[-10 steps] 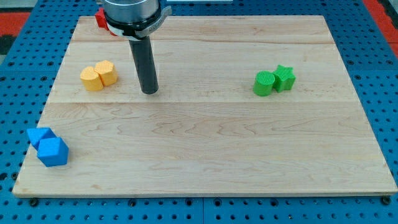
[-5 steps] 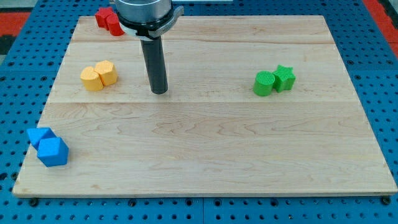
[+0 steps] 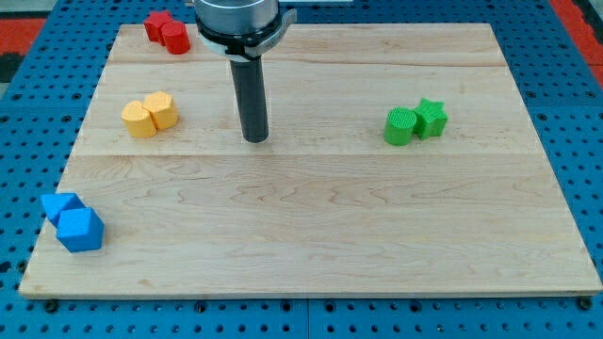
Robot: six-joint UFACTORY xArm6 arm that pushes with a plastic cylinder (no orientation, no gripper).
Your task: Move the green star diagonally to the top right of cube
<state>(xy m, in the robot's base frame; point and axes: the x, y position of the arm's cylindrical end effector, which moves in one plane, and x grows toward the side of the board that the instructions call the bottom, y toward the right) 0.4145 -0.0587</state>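
The green star sits at the view's right, touching a green cylinder on its left. The blue cube is at the view's bottom left, with a second blue block touching it at its upper left. My tip rests on the board left of centre, well left of the green pair and to the right of the yellow blocks, touching no block.
Two yellow blocks sit side by side at the view's left. Two red blocks lie at the board's top edge, left of the arm. The wooden board lies on a blue pegboard.
My tip has slid steadily toward the view's right, uncovering the red blocks. No block has moved.
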